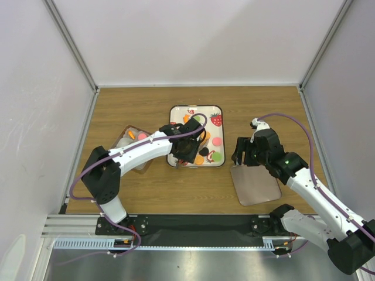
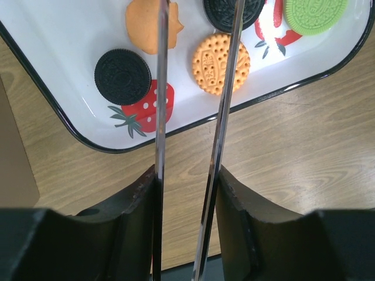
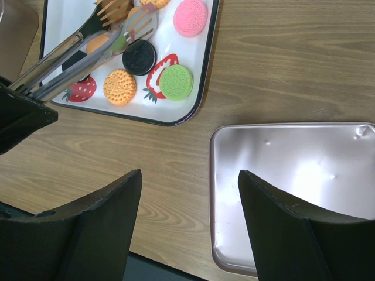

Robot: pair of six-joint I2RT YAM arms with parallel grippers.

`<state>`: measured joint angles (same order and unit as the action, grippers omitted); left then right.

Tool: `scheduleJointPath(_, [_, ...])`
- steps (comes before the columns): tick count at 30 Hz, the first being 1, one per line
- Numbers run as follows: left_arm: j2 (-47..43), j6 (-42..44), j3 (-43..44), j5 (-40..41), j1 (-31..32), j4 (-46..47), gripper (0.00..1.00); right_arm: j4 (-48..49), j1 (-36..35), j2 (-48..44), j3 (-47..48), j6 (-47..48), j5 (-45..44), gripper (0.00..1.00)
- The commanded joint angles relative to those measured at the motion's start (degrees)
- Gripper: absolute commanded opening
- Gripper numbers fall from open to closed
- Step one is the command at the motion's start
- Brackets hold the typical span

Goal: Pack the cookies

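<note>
The cookies lie on a white strawberry-print tray (image 1: 179, 115): pink (image 1: 217, 141), green (image 1: 217, 156) and orange (image 1: 199, 159). My left gripper (image 1: 186, 149) hangs over the tray's near left part, shut on metal tongs (image 2: 159, 117). Its two blades run between my fingers (image 2: 186, 175), slightly apart, above an orange cookie (image 2: 221, 63) and a black one (image 2: 123, 76). The tong tips (image 3: 132, 20) hover over cookies further in; I cannot tell if they grip one. My right gripper (image 1: 246, 153) is open and empty (image 3: 190, 175) beside a shiny metal tray (image 3: 293, 187).
A clear container (image 1: 132, 146) stands left of the white tray with an orange and a pink cookie inside. The metal tray (image 1: 255, 184) lies at the near right. White walls close in the table's left, back and right sides.
</note>
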<state>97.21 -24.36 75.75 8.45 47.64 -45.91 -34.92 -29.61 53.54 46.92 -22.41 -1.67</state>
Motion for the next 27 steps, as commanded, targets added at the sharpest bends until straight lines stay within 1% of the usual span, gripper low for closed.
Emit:
scheduleJointPath(1, [0.17, 0.89, 2.56, 0.87, -0.44, 0.91, 0.44, 0.82, 0.16, -1.07, 0.02, 0.0, 0.0, 0.73])
scheduleJointPath(8, [-1.05, 1.16, 3.53, 1.39, -0.79, 0.21, 0.39, 0.9, 0.25, -1.16, 0.02, 0.0, 0.09, 0.73])
scheduleJointPath(18, [-6.06, 1.33, 5.2, 1.75, -2.46, -1.72, 0.38, 0.9, 0.25, -1.24, 0.1, 0.0, 0.18, 0.73])
scheduleJointPath(24, [-11.77, 1.24, 4.24, 2.45, -4.3, -3.74, 0.38, 0.99, 0.42, -1.07, 0.11, 0.09, 0.62, 0.73])
scheduleJointPath(27, [-16.34, 1.16, 1.69, 2.8, -7.2, -4.97, 0.38, 1.25, 0.51, -0.98, -0.07, 0.09, 0.88, 0.73])
